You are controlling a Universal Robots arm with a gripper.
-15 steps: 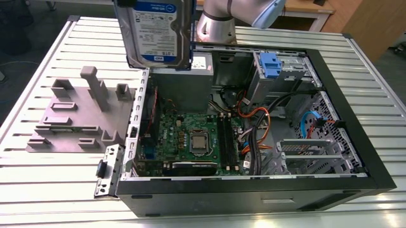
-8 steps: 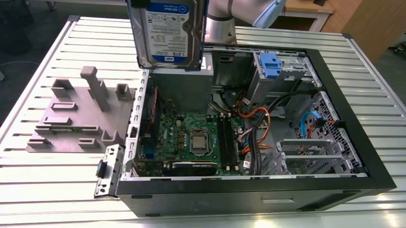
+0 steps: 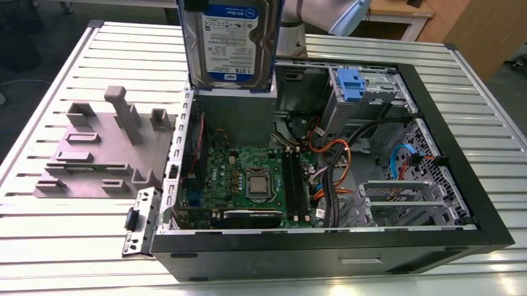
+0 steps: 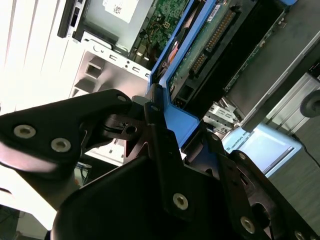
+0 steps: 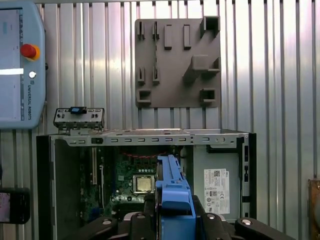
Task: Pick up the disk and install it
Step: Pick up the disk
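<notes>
Clearly the gripper point(image 5: 174, 209) is clamped on the disk point(image 3: 232, 43) by its blue bracket, holding it upright above the far side of the open case point(image 3: 329, 253) on the desk point(image 3: 74, 234).

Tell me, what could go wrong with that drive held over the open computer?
The gripper holds the disk by its blue bracket's edge, above the open case. If the grip slipped, the disk could drop onto the motherboard. The orange and black cables inside might also snag it if it is lowered near them.
</notes>
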